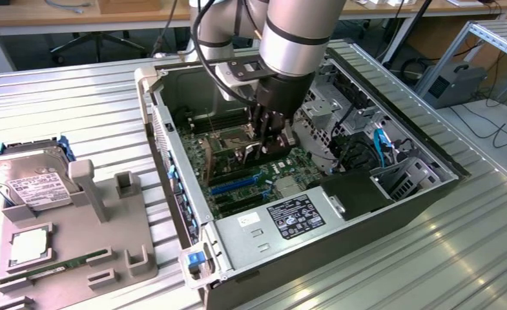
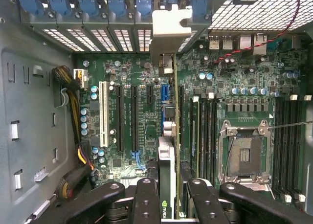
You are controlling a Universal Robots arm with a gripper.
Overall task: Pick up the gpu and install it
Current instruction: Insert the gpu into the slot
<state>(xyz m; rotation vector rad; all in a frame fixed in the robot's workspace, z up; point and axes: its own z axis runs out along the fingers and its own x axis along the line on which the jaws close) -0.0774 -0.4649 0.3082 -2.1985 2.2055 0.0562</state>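
The gpu (image 2: 167,158) stands on edge, clamped in my end effector (image 2: 172,197). It is a thin card seen edge-on, with its silver bracket (image 2: 168,33) at the far end. It hangs low over the green motherboard (image 2: 234,77). In the exterior view it sits at eleven o'clock from the labelled power supply (image 1: 296,216). I cannot tell whether it touches a slot.

The arm (image 1: 292,39) is a thick, smooth cylinder of silver-grey metal with a thin black band around it. A black cable (image 1: 197,32) loops beside it. A flat black bracket (image 1: 234,70) sits at the wrist. The gripper (image 1: 265,147) is black, with rounded, jointed fingers (image 2: 145,199), each showing a small round screw (image 2: 114,186).
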